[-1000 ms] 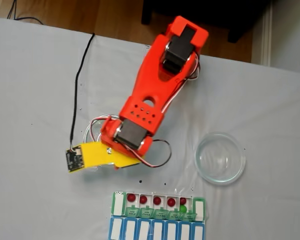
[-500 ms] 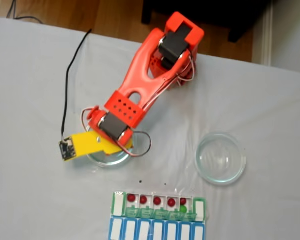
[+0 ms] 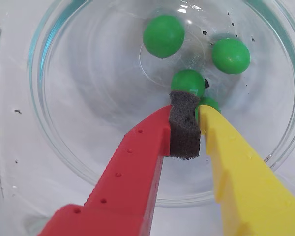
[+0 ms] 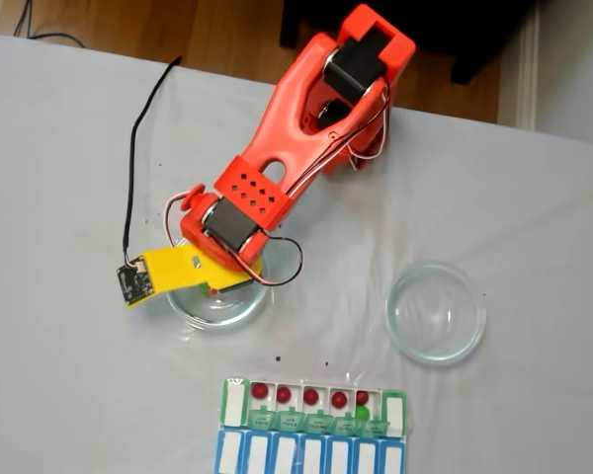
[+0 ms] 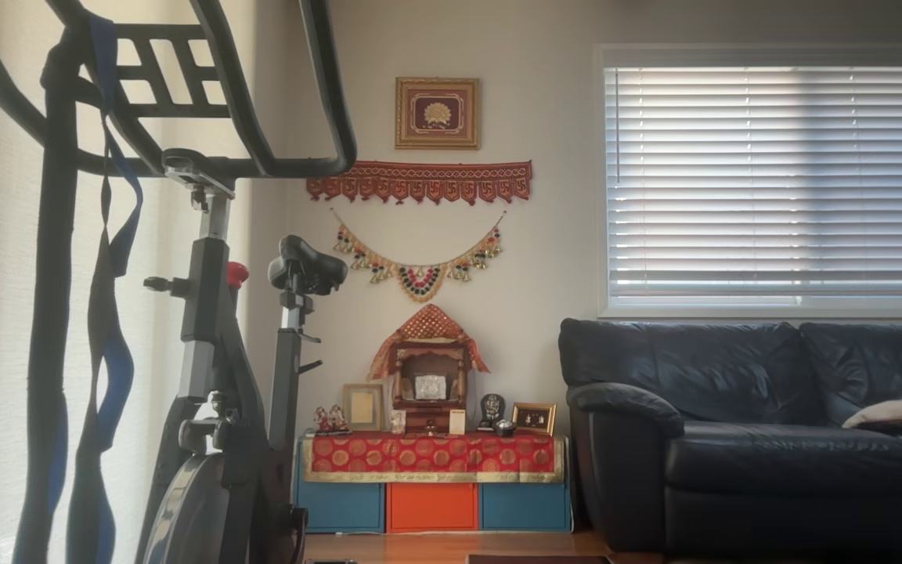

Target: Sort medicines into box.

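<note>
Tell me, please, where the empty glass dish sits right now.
In the fixed view, the empty glass dish sits right of the arm, above the pill organizer's right end.

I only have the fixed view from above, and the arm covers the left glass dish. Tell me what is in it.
Observer: In the wrist view, the clear round glass dish holds four glossy green balls.
Operator: Report the gripper.
Observer: The gripper is over the dish with its jaws closed. The grey foam pad on the red finger meets the yellow finger, and no ball is between them.
Operator: Give me the nearest ball.
Observer: One green ball sits just beyond the yellow fingertip, partly hidden by it.
</note>
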